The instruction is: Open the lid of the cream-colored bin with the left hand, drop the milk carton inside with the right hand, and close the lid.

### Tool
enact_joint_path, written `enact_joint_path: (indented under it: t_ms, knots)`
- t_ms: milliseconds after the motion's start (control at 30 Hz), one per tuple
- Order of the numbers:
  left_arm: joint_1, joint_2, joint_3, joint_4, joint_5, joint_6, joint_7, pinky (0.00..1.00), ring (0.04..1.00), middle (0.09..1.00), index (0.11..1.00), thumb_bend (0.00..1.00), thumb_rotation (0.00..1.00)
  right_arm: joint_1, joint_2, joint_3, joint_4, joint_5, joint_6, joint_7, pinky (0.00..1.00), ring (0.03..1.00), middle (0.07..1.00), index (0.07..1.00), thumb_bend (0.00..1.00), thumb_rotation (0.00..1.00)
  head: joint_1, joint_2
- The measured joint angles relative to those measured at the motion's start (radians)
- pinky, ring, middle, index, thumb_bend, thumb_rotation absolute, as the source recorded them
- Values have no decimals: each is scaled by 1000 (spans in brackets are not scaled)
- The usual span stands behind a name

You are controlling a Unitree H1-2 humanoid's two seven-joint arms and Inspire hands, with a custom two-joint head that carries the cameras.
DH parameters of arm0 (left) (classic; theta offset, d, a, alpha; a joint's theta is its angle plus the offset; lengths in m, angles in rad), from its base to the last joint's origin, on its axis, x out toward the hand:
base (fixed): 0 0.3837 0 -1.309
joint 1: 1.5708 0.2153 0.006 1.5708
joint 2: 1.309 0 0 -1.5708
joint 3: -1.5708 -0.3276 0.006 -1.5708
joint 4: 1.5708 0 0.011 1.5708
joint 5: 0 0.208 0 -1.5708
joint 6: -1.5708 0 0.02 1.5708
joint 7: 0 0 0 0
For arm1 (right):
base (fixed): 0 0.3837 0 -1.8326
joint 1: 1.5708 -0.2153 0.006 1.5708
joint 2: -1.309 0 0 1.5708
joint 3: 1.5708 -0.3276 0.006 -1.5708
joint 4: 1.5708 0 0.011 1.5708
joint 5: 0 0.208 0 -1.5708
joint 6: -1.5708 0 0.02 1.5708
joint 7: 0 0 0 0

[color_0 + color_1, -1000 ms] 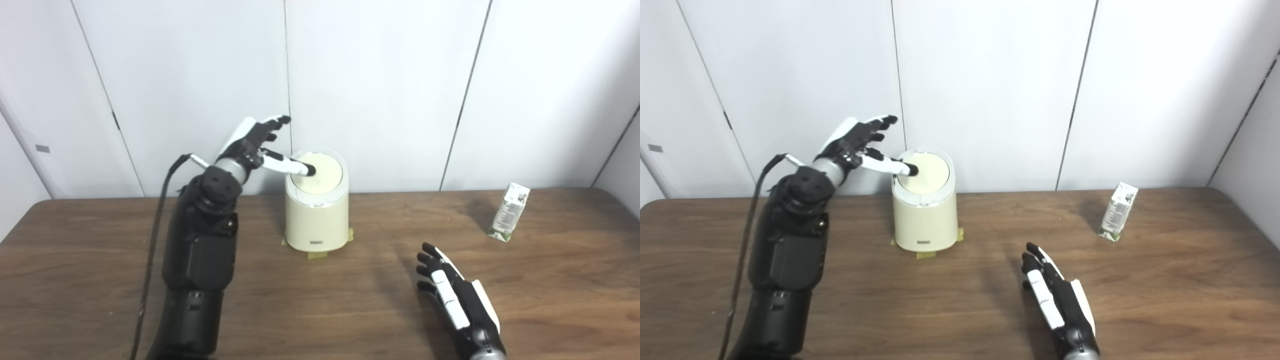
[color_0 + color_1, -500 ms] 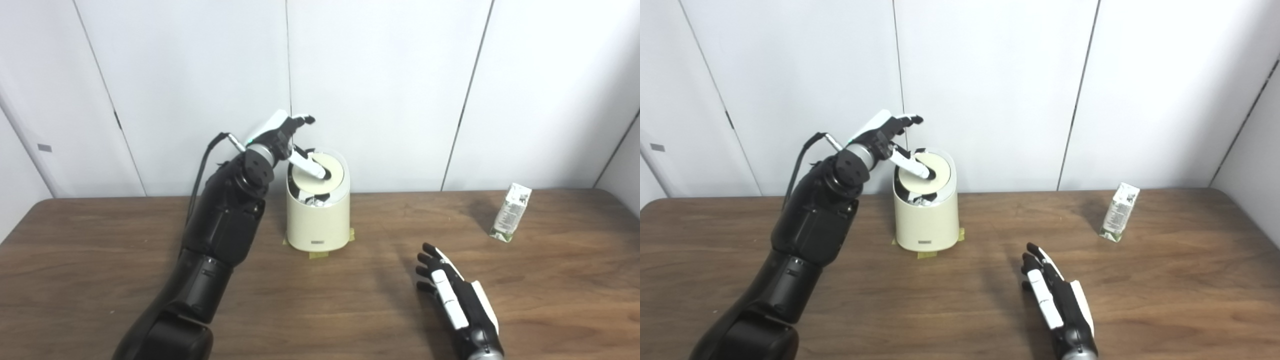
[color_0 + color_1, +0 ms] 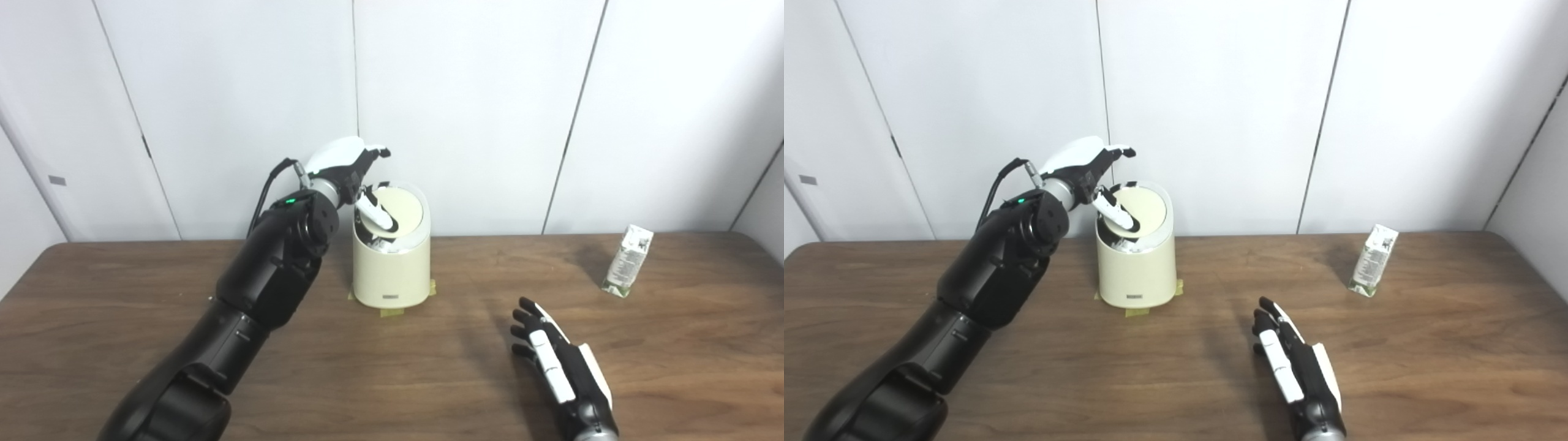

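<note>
Above the bin, left hand spread, thumb against the tilted lid.

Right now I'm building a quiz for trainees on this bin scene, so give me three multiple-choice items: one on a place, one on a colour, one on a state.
1. Where does the small green-and-white milk carton stand?
A. inside the bin
B. on the brown wooden table, far right
C. in the right hand

2. What colour is the round plastic bin?
A. cream
B. blue
C. black

3. How is the bin's round swing lid?
A. flat and closed
B. taken off, lying on the table
C. tilted, with a gap showing on its left side

Answers:
1 B: the carton stands upright on the table near the wall, apart from both hands.
2 A: the bin's body is cream all round.
3 C: a digit of the left hand presses the lid, and crumpled contents show in the opening; the right hand hovers above the table with its fingers apart.
</note>
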Motion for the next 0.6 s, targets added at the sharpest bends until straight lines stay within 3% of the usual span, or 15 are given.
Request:
enact_joint_path:
  t_ms: [300, 600]
  knots:
    - [-12, 10, -47, 0, 30, -18, 19, 898, 933, 928, 899, 949, 23, 1, -6, 4, -3, -3, 0, 2, 791, 849, 881, 899, 466, 934, 8, 11]
    - [-40, 20, -147, 3, 128, -70, 41, 887, 943, 937, 913, 994, 29, 2, -4, 4, -4, 7, 1, 2, 789, 847, 875, 898, 463, 917, 6, 21]
